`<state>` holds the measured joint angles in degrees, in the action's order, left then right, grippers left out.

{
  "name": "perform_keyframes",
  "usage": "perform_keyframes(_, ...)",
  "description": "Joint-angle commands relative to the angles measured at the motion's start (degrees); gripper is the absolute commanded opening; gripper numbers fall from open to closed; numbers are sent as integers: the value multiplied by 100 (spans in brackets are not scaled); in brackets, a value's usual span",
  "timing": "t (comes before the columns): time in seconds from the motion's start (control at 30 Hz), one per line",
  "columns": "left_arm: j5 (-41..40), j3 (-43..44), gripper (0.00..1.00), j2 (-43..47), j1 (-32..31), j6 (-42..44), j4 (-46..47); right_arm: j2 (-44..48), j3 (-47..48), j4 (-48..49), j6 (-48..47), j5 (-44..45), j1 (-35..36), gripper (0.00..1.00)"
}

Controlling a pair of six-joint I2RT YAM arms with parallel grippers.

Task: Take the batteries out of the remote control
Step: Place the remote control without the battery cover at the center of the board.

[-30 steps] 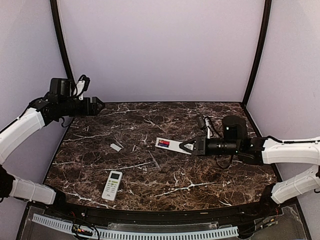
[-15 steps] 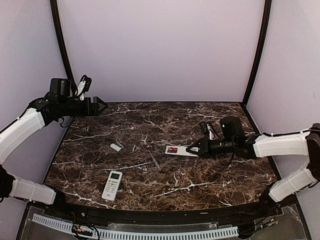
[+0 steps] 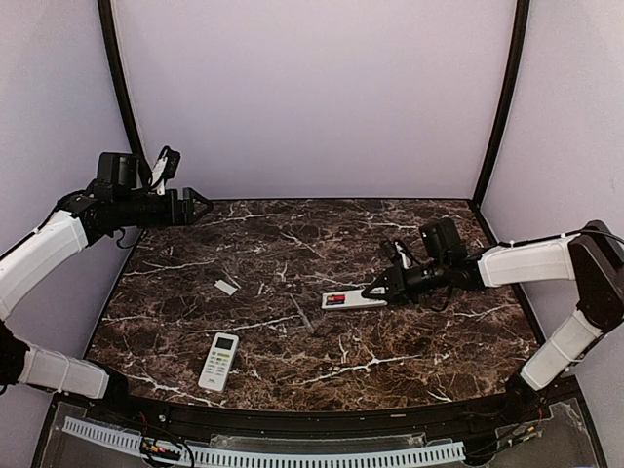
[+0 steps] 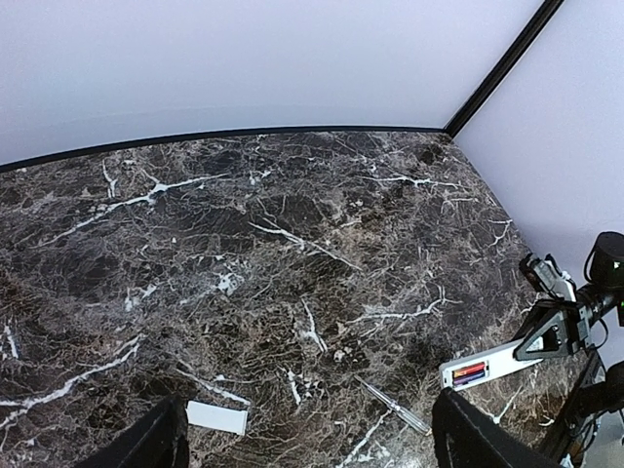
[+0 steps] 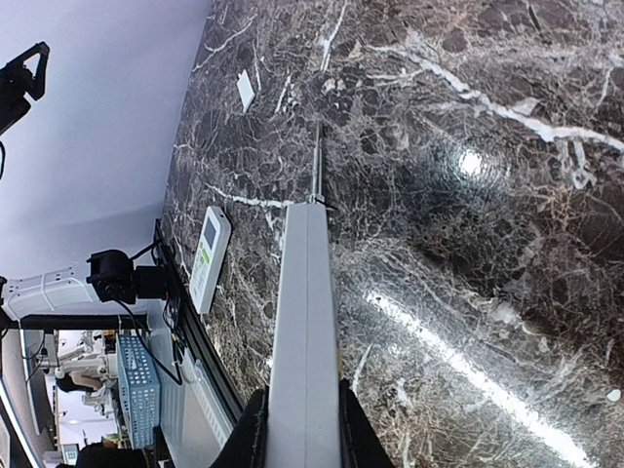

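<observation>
My right gripper [image 3: 375, 291] is shut on the end of a long white remote [image 3: 353, 299], holding it low over the table's middle right. Its open compartment shows the batteries [image 3: 334, 298], red and dark cells side by side. In the right wrist view the remote [image 5: 304, 322] runs edge-on out from between my fingers [image 5: 252, 429]; the batteries are hidden there. The left wrist view shows the remote [image 4: 492, 364] and batteries [image 4: 469, 371] at lower right. My left gripper [image 3: 200, 206] is open and empty, raised over the far left corner.
A second white remote [image 3: 218, 361] lies face up near the front left. A small flat white cover [image 3: 226, 287] lies left of centre. A slim clear-handled screwdriver [image 3: 302, 312] lies just left of the held remote. Purple walls enclose the dark marble table [image 3: 292, 244].
My right arm has lowered its gripper. The held remote has shifted a little right and toward the front and lies flatter. The left gripper has barely moved.
</observation>
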<state>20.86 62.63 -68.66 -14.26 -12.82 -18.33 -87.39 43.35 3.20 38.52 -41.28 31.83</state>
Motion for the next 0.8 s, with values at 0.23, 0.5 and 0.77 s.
perform_keyframes(0.23,282,-73,86,-62,13,-95,95,-614,332,-22,-316,-649,-65,0)
perform_keyframes(0.5,337,-67,86,-124,19,-115,88,-1048,329,212,-264,-928,-63,0)
perform_keyframes(0.77,455,-66,85,-191,13,-169,106,-1270,376,321,-238,-1152,16,0)
